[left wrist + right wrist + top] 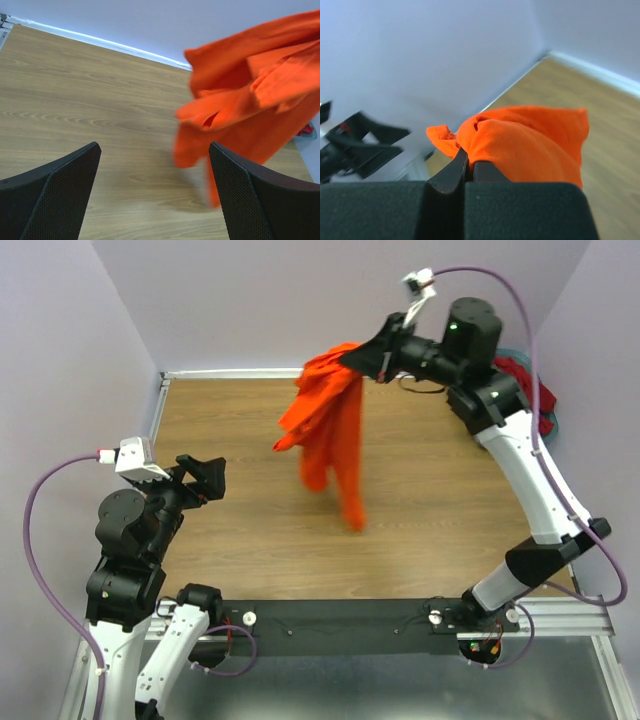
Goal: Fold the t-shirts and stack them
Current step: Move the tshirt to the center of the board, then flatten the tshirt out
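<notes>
Carrying both arm bases along the near edge on a black mounting bar [340,625], flat and matte, bolted to a ribbed metal rail.

Looping a glossy purple cable [35,540] up the near left side to the wrist camera.

Hovering at the near left with the left gripper [205,480] [154,150] spread wide and pinching nothing. Showing two broad black fingers [65,195], rounded at the tips and covered on the inner face with a fine dotted mesh texture.

Hanging over the middle of the table: the bright orange t-shirt [330,430] [250,100] [520,145], soft plain cloth falling in crumpled, overlapping folds and narrowing to a long tail at the bottom. Cannot tell whether touching the wood with that tail.

Pinching a bunched fold at the top of the shirt with the right gripper [375,355] [467,157], high above the far centre. Pressing the smooth black pads tight together on the cloth.

Lying at the far right, mostly hidden behind the right arm: a dark red t-shirt [520,370] [304,131], heaped at the rim of a grey-blue plastic basket [309,137].

Spreading under all of this: the table [220,420], light brown wood-grain laminate, smooth and flat, edged at the far side with a white strip [230,373].

Closing the scene in on the left, far and right sides with matte pale lilac walls [300,300], plain and unmarked, meeting at the far corners.
</notes>
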`<state>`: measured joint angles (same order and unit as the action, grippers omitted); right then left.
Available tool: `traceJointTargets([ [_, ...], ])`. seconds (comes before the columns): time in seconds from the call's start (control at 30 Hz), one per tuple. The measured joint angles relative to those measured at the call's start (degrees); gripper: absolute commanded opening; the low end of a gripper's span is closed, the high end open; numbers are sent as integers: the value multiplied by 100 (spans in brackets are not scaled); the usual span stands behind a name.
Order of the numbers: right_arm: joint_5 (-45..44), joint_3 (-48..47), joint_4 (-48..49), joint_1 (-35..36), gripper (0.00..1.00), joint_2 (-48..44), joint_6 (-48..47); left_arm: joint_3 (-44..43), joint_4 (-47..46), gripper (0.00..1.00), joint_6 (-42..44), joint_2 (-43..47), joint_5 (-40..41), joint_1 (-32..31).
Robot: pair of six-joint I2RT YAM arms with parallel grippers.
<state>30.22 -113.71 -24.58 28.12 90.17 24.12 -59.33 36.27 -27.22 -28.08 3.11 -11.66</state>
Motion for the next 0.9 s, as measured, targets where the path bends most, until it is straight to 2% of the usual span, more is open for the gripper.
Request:
traceJointTargets([
  [0.13, 116, 114, -59, 474, 1, 63, 94, 0, -26, 98, 66, 0, -52, -20],
  [0.23, -184, 929, 35, 479, 1, -396, 46, 0, -31, 98, 90, -2, -96, -44],
  [0.4, -1644, 3254, 216, 455, 42, -1585, 33, 96, -149, 98, 101, -70, -229, -46],
  [0.43, -2083, 3901, 258, 426, 60, -1832, 151, 188, -225, 98, 98, -131, -310, -48],
  [0.57, -3482, 5729, -15, 240, 88, -2164, 776, 592, -444, 96, 55, -531, -645, -48],
  [0.7, -4374, 6509, -590, 155, 89, -2435, 1012, 1080, -750, 92, -81, -1060, -1084, -66],
  [0.8, -4496, 6411, -608, 153, 88, -2535, 680, 1504, -1119, 92, -297, -1495, -1318, -313],
  [0.9, -4260, 6100, -564, 151, 84, -2426, 7, 1849, -1453, 90, -584, -1893, -1300, -946],
])
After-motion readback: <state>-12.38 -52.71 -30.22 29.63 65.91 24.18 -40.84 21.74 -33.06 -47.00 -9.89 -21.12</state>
